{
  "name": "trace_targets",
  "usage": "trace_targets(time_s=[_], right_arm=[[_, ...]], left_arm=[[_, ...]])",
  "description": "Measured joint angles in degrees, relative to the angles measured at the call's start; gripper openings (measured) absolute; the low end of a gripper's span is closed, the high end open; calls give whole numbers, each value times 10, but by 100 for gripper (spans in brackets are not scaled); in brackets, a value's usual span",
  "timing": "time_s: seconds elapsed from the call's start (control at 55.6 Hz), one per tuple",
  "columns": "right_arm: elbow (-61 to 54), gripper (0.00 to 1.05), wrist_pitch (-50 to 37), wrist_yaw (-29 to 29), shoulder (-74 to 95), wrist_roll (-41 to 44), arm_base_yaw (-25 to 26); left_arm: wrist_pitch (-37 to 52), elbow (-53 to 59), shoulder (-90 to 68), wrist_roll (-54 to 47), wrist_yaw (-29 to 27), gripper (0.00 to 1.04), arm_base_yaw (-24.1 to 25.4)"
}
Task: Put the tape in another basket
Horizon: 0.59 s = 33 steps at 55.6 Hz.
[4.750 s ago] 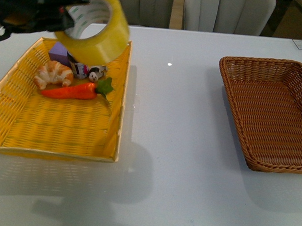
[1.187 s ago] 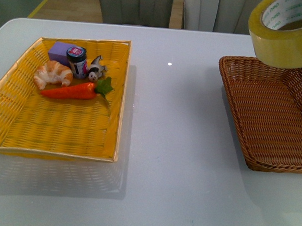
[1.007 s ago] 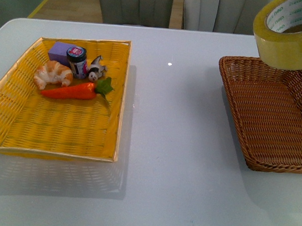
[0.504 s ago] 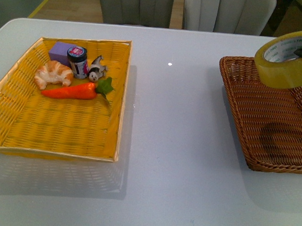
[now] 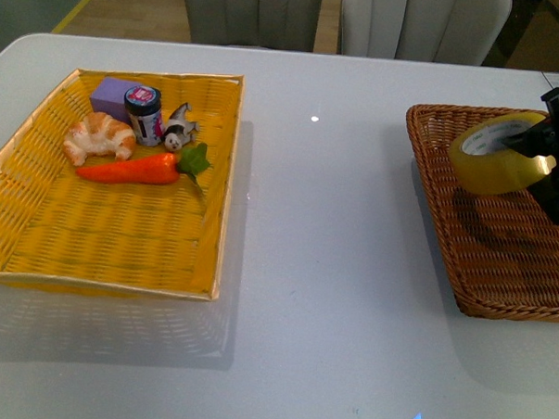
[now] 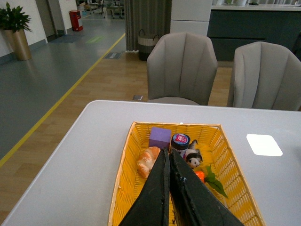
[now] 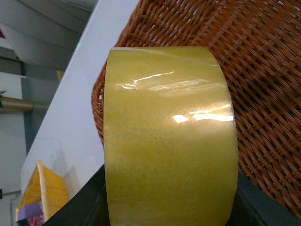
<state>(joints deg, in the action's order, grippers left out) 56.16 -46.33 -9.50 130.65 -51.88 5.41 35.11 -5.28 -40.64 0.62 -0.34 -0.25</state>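
tape in right pincer, over basket

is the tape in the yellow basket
No, the tape is over the brown wicker basket, well apart from the yellow basket.

My white table stands in an office-like hall. Beyond it are grey upholstered chairs, a potted plant, a dark counter and a yellow floor line.

I get bright, even overhead light. Pinpoint glare on table at 12 o'clock, highlights on tape, soft shadow at its 6 o'clock.
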Motion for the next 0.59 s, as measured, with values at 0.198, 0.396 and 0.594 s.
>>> trace_targets(time_s=[0.198,0.396,0.594], right_arm=[[33,47,26,18,25,0,-5],[23,60,20,18,24,3,1],[-71,97,-37,3,-34,23,42]], left_arm=[[-36,18,53,0,3,2,0],[-52,45,101,0,3,2,0],[-125,45,179,0,3,2,0]])
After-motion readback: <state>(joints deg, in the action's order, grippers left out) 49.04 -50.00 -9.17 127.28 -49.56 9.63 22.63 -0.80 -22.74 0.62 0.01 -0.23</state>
